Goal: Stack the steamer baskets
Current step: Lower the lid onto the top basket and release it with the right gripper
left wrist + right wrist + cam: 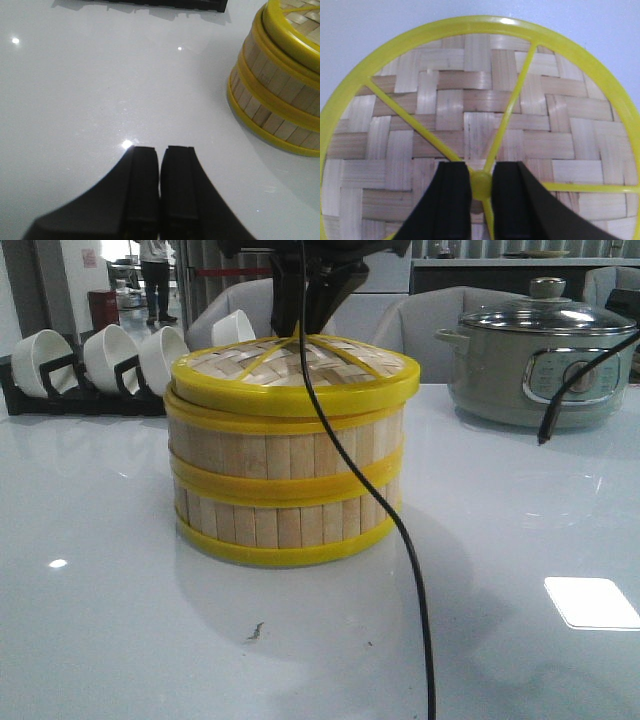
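Two steamer baskets stand stacked on the glossy white tabletop, one ring of pale slats directly on the other, and the woven lid sits on top with its yellow rim overhanging the upper basket slightly. The front view shows this whole stack near the tabletop's middle, with a black rack of white bowls behind it to the left and a grey-green electric pot with a glass lid behind to the right; a black cable hangs in front of the stack.

Only the right wrist view reveals the contact: the right pincer has its two black fingers pressed on either side of the small yellow hub where the lid's spokes meet, closed on the lid. From the front, that arm is just a dark mass above the lid.

The left wrist view shows the left pincer with its fingers closed against each other, holding nothing, above bare tabletop, apart from the stack.
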Available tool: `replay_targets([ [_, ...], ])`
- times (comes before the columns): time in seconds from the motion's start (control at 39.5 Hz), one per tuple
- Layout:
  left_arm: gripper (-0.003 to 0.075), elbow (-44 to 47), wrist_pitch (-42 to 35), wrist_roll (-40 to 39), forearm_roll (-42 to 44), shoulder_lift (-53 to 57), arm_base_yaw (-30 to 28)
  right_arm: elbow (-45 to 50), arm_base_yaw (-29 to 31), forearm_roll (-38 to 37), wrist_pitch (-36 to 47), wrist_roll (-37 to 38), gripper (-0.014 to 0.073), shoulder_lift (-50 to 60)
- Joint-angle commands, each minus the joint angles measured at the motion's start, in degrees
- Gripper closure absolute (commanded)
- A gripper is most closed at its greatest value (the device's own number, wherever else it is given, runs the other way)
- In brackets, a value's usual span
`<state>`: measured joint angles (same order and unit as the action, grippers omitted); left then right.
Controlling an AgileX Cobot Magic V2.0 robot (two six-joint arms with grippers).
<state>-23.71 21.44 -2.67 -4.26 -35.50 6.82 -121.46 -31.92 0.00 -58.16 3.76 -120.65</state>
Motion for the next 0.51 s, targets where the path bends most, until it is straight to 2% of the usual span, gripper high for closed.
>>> replay_targets([
  [0.0,0.0634,-1.7,-4.8,-0.3,-0.5,0.2,0.1,-2.0,-0.6,-0.5,4.1,-0.8,0.0558,3.2],
  [0.48,0.0634,-1.7,-4.8,-0.3,-0.5,0.2,0.1,-2.0,-0.9,-0.4,5.3,-0.8,0.0558,3.1],
])
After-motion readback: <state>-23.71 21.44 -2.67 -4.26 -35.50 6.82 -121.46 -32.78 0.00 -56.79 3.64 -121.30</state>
